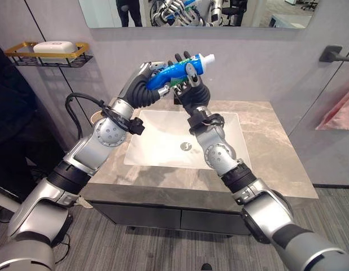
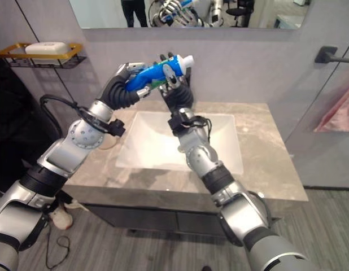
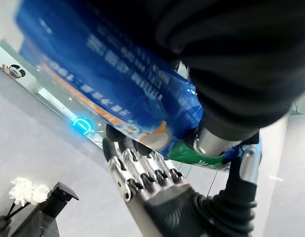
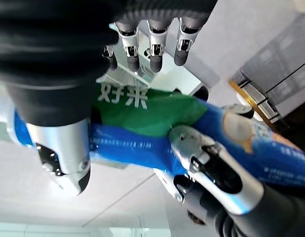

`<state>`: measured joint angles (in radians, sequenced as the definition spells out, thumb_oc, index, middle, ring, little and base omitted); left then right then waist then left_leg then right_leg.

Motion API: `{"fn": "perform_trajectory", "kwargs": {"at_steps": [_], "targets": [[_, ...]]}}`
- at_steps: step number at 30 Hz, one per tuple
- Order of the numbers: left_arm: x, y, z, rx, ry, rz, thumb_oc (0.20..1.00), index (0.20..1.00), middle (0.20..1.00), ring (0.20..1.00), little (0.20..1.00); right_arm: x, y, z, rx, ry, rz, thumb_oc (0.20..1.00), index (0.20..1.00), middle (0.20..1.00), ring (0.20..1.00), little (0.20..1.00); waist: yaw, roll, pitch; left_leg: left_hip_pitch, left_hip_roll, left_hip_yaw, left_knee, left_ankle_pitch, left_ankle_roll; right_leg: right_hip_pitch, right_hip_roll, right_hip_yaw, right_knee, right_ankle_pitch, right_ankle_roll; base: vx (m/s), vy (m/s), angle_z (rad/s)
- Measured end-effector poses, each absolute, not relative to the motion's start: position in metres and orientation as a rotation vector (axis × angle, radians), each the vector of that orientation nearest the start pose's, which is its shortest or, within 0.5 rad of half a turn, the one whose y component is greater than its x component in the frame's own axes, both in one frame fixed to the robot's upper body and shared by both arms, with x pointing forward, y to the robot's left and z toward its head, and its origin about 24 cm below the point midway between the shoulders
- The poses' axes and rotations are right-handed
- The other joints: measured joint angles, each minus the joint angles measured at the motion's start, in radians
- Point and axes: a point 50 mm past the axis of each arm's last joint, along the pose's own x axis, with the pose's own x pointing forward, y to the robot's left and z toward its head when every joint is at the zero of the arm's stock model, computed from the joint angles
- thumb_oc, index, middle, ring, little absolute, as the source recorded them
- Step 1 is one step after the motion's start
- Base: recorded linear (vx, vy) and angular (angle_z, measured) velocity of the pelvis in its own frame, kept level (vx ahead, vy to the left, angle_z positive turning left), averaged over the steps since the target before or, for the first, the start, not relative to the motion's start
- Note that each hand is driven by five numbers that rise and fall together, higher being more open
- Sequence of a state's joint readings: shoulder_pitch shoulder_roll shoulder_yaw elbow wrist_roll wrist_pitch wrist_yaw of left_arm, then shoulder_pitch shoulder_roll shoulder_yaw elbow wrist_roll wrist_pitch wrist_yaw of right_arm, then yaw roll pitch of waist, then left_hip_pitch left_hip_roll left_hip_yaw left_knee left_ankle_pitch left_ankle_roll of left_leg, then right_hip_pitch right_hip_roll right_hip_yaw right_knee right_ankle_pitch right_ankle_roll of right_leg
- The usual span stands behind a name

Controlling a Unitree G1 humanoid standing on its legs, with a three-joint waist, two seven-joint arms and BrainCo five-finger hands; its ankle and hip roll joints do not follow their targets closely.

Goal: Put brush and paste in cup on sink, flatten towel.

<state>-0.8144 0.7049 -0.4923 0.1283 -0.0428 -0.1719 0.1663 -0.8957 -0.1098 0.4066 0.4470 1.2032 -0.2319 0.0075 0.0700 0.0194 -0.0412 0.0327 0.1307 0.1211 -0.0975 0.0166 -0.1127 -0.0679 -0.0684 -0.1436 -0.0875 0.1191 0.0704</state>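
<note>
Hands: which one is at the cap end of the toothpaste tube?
The right hand: the toothpaste tube has its white cap sticking out past that hand's fingers, while the left hand holds the tube's flat tail end.

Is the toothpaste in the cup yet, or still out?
Still out. The toothpaste tube is up in the air above the sink, gripped by the left robot hand, with the right robot hand open around it.
</note>
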Motion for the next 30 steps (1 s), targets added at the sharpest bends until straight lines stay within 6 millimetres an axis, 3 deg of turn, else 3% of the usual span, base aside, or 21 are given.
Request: {"fn": "perform_trajectory", "kwargs": {"at_steps": [7,8,10,17,25,26,27,30], "targets": [[0.335,0.134,0.240,0.730,-0.714,-0.295,0.200,0.200,0.200,0.200,0.200,0.359,-0.029,0.207,0.859,-0.271,0.578,1.000,1.000,1.000,1.000,1.000,0.002,-0.012,-0.007,0.000,0.000,-0.001,0.000,0.001,0.000,0.000,0.000,0.000,0.000,-0.001,0.000,0.00,-0.001,0.01],[0.335,0.134,0.240,0.728,-0.712,-0.299,0.200,0.200,0.200,0.200,0.200,0.358,-0.029,0.207,0.860,-0.270,0.578,0.674,0.674,0.674,0.674,0.674,0.001,-0.013,-0.008,0.000,0.000,-0.001,0.000,0.001,0.000,0.000,0.000,0.000,0.000,-0.001,0.000,0.00,0.000,0.00],[0.335,0.134,0.239,0.728,-0.709,-0.301,0.200,0.200,0.200,0.200,0.200,0.358,-0.028,0.207,0.861,-0.271,0.579,0.200,0.200,0.200,0.200,0.200,0.001,-0.016,-0.011,0.000,0.000,0.000,0.000,0.001,0.000,-0.001,0.000,0.000,0.000,-0.001,0.001,0.00,0.000,0.00],[0.334,0.143,0.233,0.751,-0.680,-0.286,0.200,0.200,0.200,0.200,0.200,0.355,-0.024,0.209,0.853,-0.280,0.614,0.200,0.200,0.200,0.200,0.200,-0.006,-0.020,-0.013,0.000,0.000,0.002,0.000,0.001,0.000,-0.002,0.000,0.001,0.000,-0.001,0.001,0.00,0.000,0.00],[0.330,0.139,0.231,0.750,-0.689,-0.303,0.200,0.200,0.200,0.200,0.200,0.355,-0.024,0.210,0.864,-0.273,0.578,0.200,0.200,0.200,0.200,0.200,-0.005,-0.025,-0.016,0.000,0.000,0.003,0.000,0.001,0.000,-0.003,0.000,0.002,0.000,-0.001,0.001,0.00,0.000,0.00],[0.330,0.139,0.232,0.749,-0.694,-0.298,0.426,0.426,0.426,0.426,0.426,0.354,-0.023,0.211,0.865,-0.276,0.577,0.200,0.200,0.200,0.200,0.200,-0.005,-0.025,-0.016,0.000,0.000,0.003,0.000,0.001,0.000,-0.003,0.000,0.002,0.000,-0.001,0.001,0.00,0.000,0.00],[0.329,0.139,0.232,0.750,-0.699,-0.296,1.000,1.000,1.000,1.000,1.000,0.354,-0.023,0.212,0.865,-0.275,0.568,0.200,0.200,0.200,0.200,0.200,-0.005,-0.025,-0.016,0.000,0.000,0.003,0.000,0.001,0.000,-0.003,0.000,0.002,0.000,-0.001,0.001,0.00,0.000,0.00],[0.323,0.141,0.225,0.735,-0.701,-0.285,1.000,1.000,1.000,1.000,1.000,0.354,-0.026,0.215,0.853,-0.289,0.542,0.200,0.200,0.200,0.200,0.200,-0.005,-0.025,-0.016,0.000,0.000,0.002,0.000,0.001,0.000,-0.002,0.000,0.002,0.000,-0.001,0.001,0.00,0.000,0.00]]}}
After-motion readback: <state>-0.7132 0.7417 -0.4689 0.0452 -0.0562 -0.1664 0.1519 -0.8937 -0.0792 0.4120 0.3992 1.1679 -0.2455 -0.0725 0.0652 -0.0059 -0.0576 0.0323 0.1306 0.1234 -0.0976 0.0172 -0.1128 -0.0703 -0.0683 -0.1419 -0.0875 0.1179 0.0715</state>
